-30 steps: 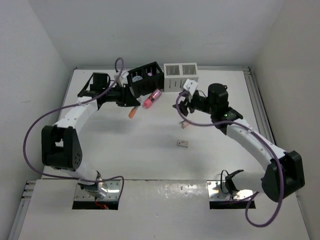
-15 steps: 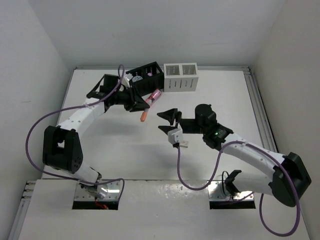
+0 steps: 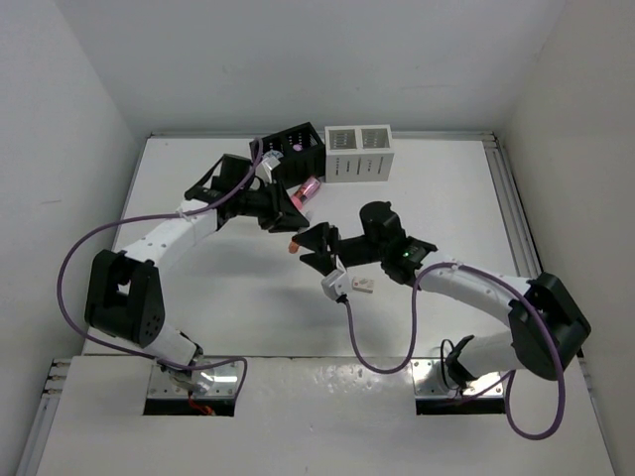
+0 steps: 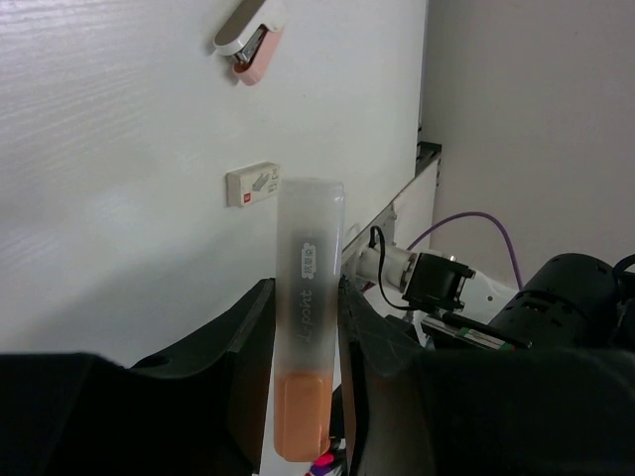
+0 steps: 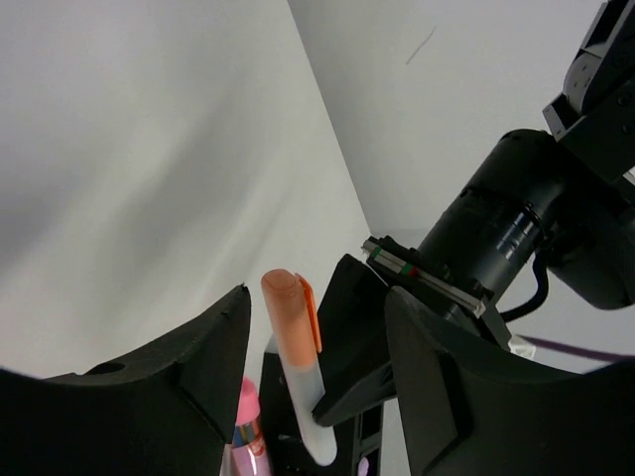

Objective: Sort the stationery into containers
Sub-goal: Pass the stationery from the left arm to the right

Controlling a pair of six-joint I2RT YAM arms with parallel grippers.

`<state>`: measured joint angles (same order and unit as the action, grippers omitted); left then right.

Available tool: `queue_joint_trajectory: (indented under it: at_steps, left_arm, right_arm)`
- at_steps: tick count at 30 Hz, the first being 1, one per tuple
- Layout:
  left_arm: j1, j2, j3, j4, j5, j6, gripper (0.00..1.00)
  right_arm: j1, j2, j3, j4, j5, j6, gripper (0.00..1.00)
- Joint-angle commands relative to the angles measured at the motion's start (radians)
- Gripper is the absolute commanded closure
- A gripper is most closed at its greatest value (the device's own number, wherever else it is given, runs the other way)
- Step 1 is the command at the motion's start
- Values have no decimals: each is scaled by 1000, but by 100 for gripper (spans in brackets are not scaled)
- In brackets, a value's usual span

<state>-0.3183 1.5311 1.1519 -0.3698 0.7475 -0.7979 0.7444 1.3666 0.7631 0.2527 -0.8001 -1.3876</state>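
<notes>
Swung the right gripper (image 3: pixel 314 248) away from the white organizer (image 3: pixel 358 152) at the back and down to mid-table over the last second; meanwhile carried the orange-capped highlighter (image 3: pixel 294 241) out from beside the black organizer (image 3: pixel 291 149) toward the centre in the left gripper (image 3: pixel 286 223). Pinches that highlighter now in the left claw, translucent body between the pads, orange cap pointing away, lifted clear of the table (image 3: pixel 198 297). Holds the right claw spread, one finger on either side of the capped end in the right wrist view, touching nothing yet. Reads as a mid-air hand-over, left to right, about to be closed. Could go wrong several ways from here. Could pull the cap loose, or end up with too short a hold, by closing on the cap alone. Would drop the highlighter by letting go on the left before clamping on the right, and would then probably send it rolling on its round body toward the eraser block (image 3: pixel 362 285) lying just beside the right arm. Might twist the highlighter in the left pads by closing off-centre, or knock claw against claw with so little room between them. Leaves plenty unsorted besides: eraser block loose at mid-table, hot-pink tube (image 3: pixel 310 187) lying just in front of the black organizer, both close enough to be swept aside by a low pass of either arm.
</notes>
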Motion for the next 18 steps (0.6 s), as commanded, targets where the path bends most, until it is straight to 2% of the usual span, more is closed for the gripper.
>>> queue_joint_trajectory:
  at_steps: [1, 4, 8, 13, 15, 18]
  left_arm:
    - [-19, -38, 8, 16, 10, -11, 100]
    - [-27, -34, 22, 12, 12, -6, 100]
    - [-34, -20, 51, -1, 6, 9, 100]
    - [-36, -9, 66, -9, 3, 19, 100]
    - [-34, -14, 75, -14, -2, 26, 100]
    - [-30, -14, 75, -18, -7, 32, 100]
  right_arm:
    - [10, 41, 80, -13, -57, -68, 45]
    - [13, 74, 114, -65, -57, -115, 48]
    - [12, 112, 153, -159, -54, -180, 62]
    - [13, 147, 165, -187, -39, -225, 79]
    - [12, 157, 171, -191, -16, -222, 79]
    - [15, 164, 177, -202, 12, -222, 65]
